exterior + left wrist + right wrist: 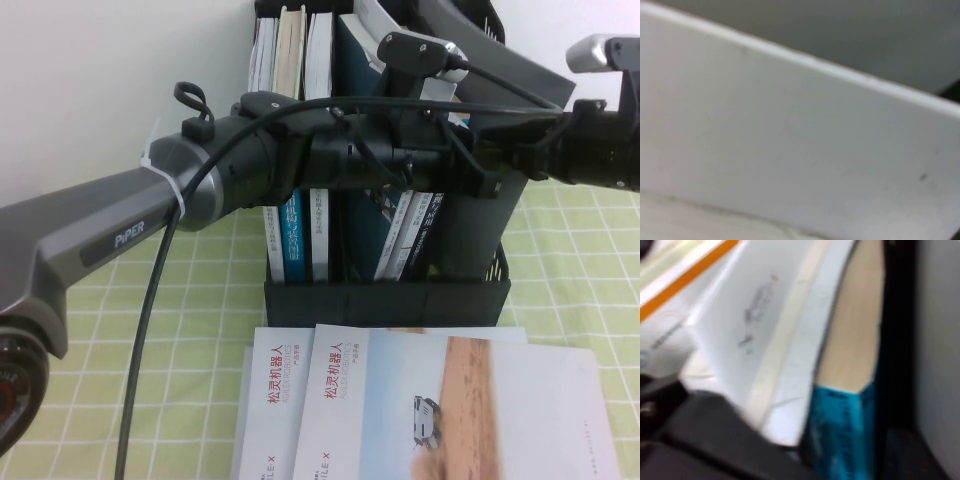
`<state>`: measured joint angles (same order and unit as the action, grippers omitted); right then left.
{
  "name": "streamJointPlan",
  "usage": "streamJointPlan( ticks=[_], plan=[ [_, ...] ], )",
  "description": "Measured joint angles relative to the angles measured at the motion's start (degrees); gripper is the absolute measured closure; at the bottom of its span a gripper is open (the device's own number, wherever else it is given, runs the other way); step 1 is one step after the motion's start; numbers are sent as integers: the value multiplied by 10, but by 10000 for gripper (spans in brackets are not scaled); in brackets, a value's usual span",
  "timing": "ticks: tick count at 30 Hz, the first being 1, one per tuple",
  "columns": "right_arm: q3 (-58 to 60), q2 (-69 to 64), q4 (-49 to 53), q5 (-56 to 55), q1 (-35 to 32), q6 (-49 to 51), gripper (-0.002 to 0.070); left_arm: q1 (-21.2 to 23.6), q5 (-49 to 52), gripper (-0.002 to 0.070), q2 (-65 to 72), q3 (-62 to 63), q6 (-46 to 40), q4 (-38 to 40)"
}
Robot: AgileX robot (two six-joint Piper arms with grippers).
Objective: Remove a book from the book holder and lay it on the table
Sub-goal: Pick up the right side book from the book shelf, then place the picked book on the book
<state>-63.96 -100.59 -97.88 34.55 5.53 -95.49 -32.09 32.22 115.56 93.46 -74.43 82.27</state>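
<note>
The black book holder (385,300) stands mid-table with several upright books. At its right end leans the book (475,240), large, thin and charcoal-grey, its top tilted to the right. My left arm reaches across the front of the holder, and my left gripper (455,150) ends against the upper part of that book. My right gripper (510,160) comes in from the right at the same height and meets the book's edge. The right wrist view shows a blue book (840,435), white page edges and a grey face (940,340) beside a dark slot. The left wrist view shows a pale surface with a white edge and a dark grey area beyond it.
Two white books with a sandy desert photo (430,400) lie overlapping on the green-checked table (180,330) just in front of the holder. A black cable hangs from my left arm down over the cloth. A pale wall stands behind.
</note>
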Motion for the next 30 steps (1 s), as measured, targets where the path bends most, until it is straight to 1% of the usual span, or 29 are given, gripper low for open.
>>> streamJointPlan(
  ticks=[2, 5, 13, 16, 19, 23, 25, 30],
  plan=[
    [0, 1, 1, 9, 0, 0, 638, 0, 4, 679, 0, 0, 0, -1],
    [0, 15, 5, 8, 0, 0, 661, 1, 12, 679, 0, 0, 0, -8],
    [-4, 119, 6, 4, -5, 12, 668, 5, 15, 678, -16, 0, 11, -19],
    [-14, 153, 7, 13, -5, 42, 668, 6, 15, 678, -41, 0, 12, -26],
    [-30, 187, 26, 33, -5, 87, 668, 13, 39, 678, -79, 0, 20, -33],
    [-59, 222, 88, 85, -5, 157, 668, 40, 99, 678, -128, 0, 61, -44],
    [-80, 237, 127, 131, -5, 192, 668, 62, 135, 678, -156, 0, 94, -58],
    [-131, 266, 179, 236, -5, 266, 669, 127, 228, 678, -219, 0, 186, -142]
  ],
)
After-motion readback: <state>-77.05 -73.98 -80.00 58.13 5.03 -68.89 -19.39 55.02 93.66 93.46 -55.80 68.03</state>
